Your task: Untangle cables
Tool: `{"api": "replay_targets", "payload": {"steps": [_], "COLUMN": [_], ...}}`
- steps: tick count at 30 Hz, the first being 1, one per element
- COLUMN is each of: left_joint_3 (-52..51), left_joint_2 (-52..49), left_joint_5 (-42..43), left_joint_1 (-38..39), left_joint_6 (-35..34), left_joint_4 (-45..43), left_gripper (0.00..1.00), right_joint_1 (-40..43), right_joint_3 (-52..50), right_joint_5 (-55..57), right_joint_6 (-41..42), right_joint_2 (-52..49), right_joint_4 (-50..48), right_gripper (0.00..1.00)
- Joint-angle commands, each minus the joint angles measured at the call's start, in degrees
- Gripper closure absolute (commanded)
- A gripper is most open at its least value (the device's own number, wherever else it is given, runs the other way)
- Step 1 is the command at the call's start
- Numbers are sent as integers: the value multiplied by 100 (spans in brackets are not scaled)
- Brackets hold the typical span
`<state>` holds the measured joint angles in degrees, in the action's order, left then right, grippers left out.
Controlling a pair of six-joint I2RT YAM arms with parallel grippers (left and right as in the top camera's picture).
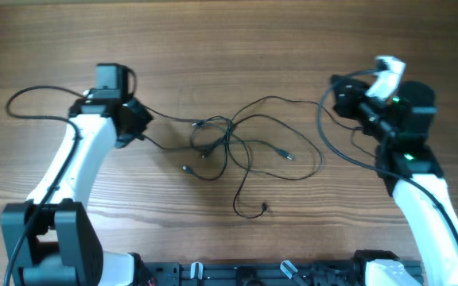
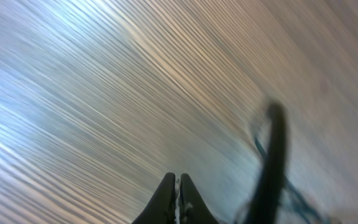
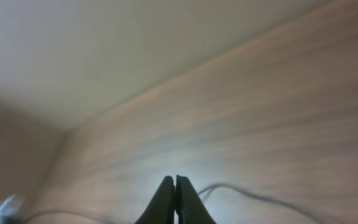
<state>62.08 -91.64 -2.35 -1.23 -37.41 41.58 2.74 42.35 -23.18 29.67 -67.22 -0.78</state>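
Note:
The cables [image 1: 227, 143] are thin black cords lying in a loose tangle on the wooden table, with small plug ends around its edges. My left gripper [image 1: 143, 121] is at the tangle's left side. A thin strand runs taut from it to the knot. In the blurred left wrist view its jaws [image 2: 178, 182] are shut, with thin strands [image 2: 291, 193] to the right. My right gripper [image 1: 337, 95] is at the far right, and a strand [image 1: 293, 100] lies on the table below it. Its jaws [image 3: 175, 182] are shut, with a thin cord [image 3: 247, 194] lying on the table beyond them.
Thicker black robot wires [image 1: 22, 97] [image 1: 328, 139] loop beside the left arm and the right arm. A loose cable end [image 1: 264, 208] lies toward the front. The table's far edge and a pale wall [image 3: 104, 56] show in the right wrist view.

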Motion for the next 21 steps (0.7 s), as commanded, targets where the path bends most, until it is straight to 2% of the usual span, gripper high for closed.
{"api": "replay_targets", "payload": {"steps": [1,3,6,7,10,13,14,16,19,21], "left_joint_3": [-26,-26,-26,-26,-26,-26,-26,-26,-24,-24], "left_joint_2": [-44,-44,-44,-44,-44,-44,-44,-44,-42,-42], "left_joint_5": [-313,131,1838,2476,3700,4924,5077,4951,4774,4771], "left_joint_1": [-933,-1255,-1401,-1355,-992,-385,-68,452,741,699], "left_joint_6": [-31,26,1056,1423,2337,3340,3628,3910,3783,3565], "left_joint_4": [-133,-142,-393,-531,-780,-796,-798,-872,-1029,-1043], "left_gripper": [96,96,96,96,96,96,96,96,96,96], "right_joint_1": [258,245,44,-173,-964,-1631,-1810,-2094,-2647,-2918], "right_joint_3": [-24,-26,-28,-28,-28,-28,-28,-28,-28,-24], "right_joint_5": [1781,1606,173,-111,-155,-153,-155,-203,-1093,-944], "right_joint_6": [-841,-872,-1375,-1471,-1469,-1320,-1049,-879,-1759,-1928], "right_joint_2": [404,376,70,-155,-732,-1163,-1331,-1725,-2583,-3029], "right_joint_4": [859,1102,1091,1091,968,444,199,-245,-1285,-1773], "right_gripper": [95,95,85,78,60,34,26,22,16,13]}}
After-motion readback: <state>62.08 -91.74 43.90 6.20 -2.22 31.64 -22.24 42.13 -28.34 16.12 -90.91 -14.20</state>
